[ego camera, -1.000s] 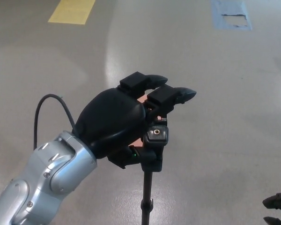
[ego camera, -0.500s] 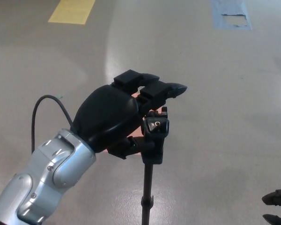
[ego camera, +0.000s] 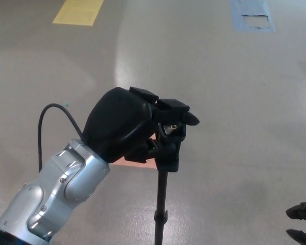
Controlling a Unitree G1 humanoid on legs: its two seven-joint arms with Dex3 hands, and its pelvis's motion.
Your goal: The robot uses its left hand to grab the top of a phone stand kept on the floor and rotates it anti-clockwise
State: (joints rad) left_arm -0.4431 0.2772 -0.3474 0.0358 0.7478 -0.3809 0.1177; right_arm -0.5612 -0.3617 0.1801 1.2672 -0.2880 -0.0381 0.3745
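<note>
A black phone stand [ego camera: 161, 204] rises from the grey floor on a thin pole, its head [ego camera: 171, 133] at the picture's middle. My left hand [ego camera: 127, 125] sits over that head, fingers [ego camera: 174, 108] curled down across its top and thumb tucked under on the near side, so the hand is shut on the stand's top. The silver forearm [ego camera: 56, 196] comes in from the lower left. Only the fingertips of my right hand [ego camera: 302, 222] show at the lower right edge, well away from the stand.
A yellow floor marking [ego camera: 79, 11] lies at the top left and a blue patch [ego camera: 252, 15] at the top right. A pinkish tile [ego camera: 130, 162] shows on the floor under the hand. A black cable [ego camera: 48, 122] loops off the forearm.
The fingers have curled down from outstretched onto the stand's head. The hand has rolled over the top, and the head has turned with it.
</note>
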